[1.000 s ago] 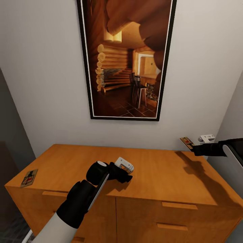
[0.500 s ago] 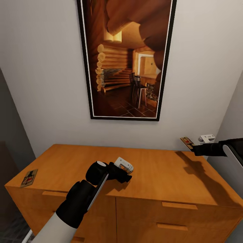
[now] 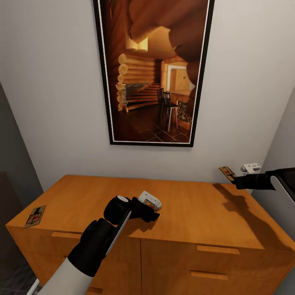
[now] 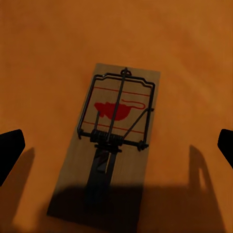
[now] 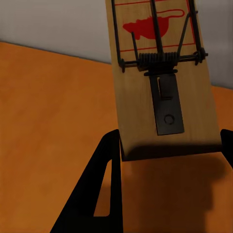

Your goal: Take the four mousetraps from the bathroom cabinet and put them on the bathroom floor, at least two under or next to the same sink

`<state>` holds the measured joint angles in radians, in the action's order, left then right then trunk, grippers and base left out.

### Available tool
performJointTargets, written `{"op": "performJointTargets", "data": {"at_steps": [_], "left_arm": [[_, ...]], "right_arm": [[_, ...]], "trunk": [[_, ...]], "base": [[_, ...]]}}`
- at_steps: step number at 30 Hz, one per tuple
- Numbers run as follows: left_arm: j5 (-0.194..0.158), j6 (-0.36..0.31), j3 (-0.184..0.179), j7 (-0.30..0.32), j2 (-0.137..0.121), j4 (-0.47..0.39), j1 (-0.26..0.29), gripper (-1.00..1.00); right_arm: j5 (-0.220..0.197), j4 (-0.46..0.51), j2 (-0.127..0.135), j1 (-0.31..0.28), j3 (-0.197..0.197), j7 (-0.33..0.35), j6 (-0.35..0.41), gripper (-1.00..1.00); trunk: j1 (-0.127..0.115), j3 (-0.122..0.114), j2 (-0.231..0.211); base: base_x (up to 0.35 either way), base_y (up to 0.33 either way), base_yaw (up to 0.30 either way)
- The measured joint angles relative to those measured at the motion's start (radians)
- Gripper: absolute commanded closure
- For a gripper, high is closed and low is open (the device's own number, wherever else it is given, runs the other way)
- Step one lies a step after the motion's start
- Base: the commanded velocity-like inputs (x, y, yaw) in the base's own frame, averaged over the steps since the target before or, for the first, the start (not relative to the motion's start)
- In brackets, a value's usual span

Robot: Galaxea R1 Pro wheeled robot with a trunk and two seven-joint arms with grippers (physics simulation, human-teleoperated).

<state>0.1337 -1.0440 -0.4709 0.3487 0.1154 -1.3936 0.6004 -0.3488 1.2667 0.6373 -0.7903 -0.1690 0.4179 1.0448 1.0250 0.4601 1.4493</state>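
My left hand [image 3: 152,203] hovers low over the orange bench [image 3: 192,213], fingers spread wide. Directly below it, between the fingertips [image 4: 9,148] but touching neither, a trap [image 4: 112,141] lies flat on the wood. My right hand [image 3: 237,177] is above the bench, near its far right corner, clenched on a second trap [image 5: 158,73] that sticks out forward beyond the fingers, clear of the surface. A third trap [image 3: 35,216] lies well off to the left of my left hand, by the bench's left edge.
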Motion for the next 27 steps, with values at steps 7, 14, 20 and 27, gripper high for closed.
{"op": "performJointTargets", "data": {"at_steps": [7,14,20,27], "left_arm": [[0.0,0.0,0.001,0.0,0.001,0.002,0.0,-1.0],[0.0,0.0,0.001,0.0,0.001,0.004,0.0,-1.0],[-0.001,0.0,0.001,0.0,0.001,0.008,0.0,-1.0],[0.0,0.0,-0.001,0.0,0.001,0.012,0.0,-1.0]], "right_arm": [[0.0,0.0,0.0,0.0,0.0,0.0,0.0,1.0],[0.0,0.0,0.0,0.0,0.0,0.0,0.0,1.0],[0.0,0.0,0.0,0.0,0.001,0.001,0.0,1.0],[0.0,0.0,0.001,0.0,0.001,0.001,0.0,1.0]], "trunk": [[0.0,0.0,0.0],[0.0,0.0,0.0],[0.0,0.0,0.0],[0.0,0.0,0.0]], "base": [[0.0,0.0,0.0],[0.0,0.0,0.0],[0.0,0.0,0.0],[0.0,0.0,0.0]]}}
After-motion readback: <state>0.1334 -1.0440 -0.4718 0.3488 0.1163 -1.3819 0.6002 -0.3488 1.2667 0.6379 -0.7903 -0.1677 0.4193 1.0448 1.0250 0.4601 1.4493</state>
